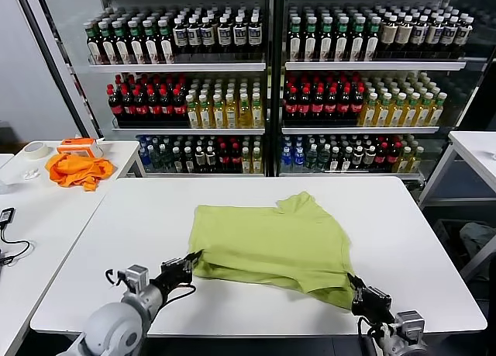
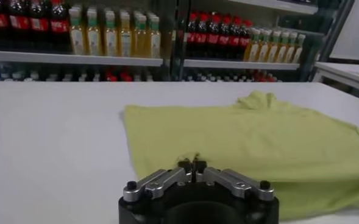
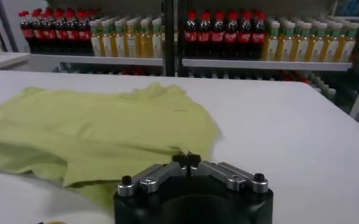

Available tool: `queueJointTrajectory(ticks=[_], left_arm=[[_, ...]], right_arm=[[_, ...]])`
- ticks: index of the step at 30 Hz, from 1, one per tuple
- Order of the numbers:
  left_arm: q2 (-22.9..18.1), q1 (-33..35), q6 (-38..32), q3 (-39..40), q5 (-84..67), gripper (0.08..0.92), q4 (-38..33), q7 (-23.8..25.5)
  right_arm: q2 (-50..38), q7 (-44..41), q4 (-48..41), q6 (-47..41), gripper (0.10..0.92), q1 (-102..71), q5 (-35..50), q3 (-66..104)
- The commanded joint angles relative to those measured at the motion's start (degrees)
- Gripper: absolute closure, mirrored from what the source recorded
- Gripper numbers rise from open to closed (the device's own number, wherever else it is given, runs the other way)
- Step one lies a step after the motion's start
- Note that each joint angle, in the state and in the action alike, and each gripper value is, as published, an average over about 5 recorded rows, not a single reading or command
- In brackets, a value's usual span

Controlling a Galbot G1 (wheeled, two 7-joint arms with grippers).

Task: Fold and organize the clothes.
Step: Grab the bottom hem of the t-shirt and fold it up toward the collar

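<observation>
Now lime-green T-shirt (image 1: 271, 243) half-folded mid-counter (image 1: 139, 216), left pincer (image 1: 188, 262) pinching its near-left hem, right pincer (image 1: 356, 286) pinching its near-right corner, near front edge.

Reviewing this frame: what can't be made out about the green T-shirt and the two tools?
- T-shirt: no print shows in any view; the underside is hidden.
- Left tool: shut at the near hem, but whether cloth is pinched is hidden by its own body.
- Right tool: same in its wrist view.
- Bottle labels: too small to read.
</observation>
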Motion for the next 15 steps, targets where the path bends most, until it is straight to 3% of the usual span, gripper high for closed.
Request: queueJointTrajectory(ticks=[1,15], left_arm=[[-0.25,-10.19,-0.29,5.06,-0.8,0.916,8.48,0.89],[0.06,-10.67,-0.22,5.74,1.14,0.914,10.08,1.36]], right_arm=[[0.69,-0.15,-3.09,0.29,0.919,2.52,-0.13,-0.38],[1.91,-1.6,-4.98,1.75,0.916,3.5,-1.93,-2.06]])
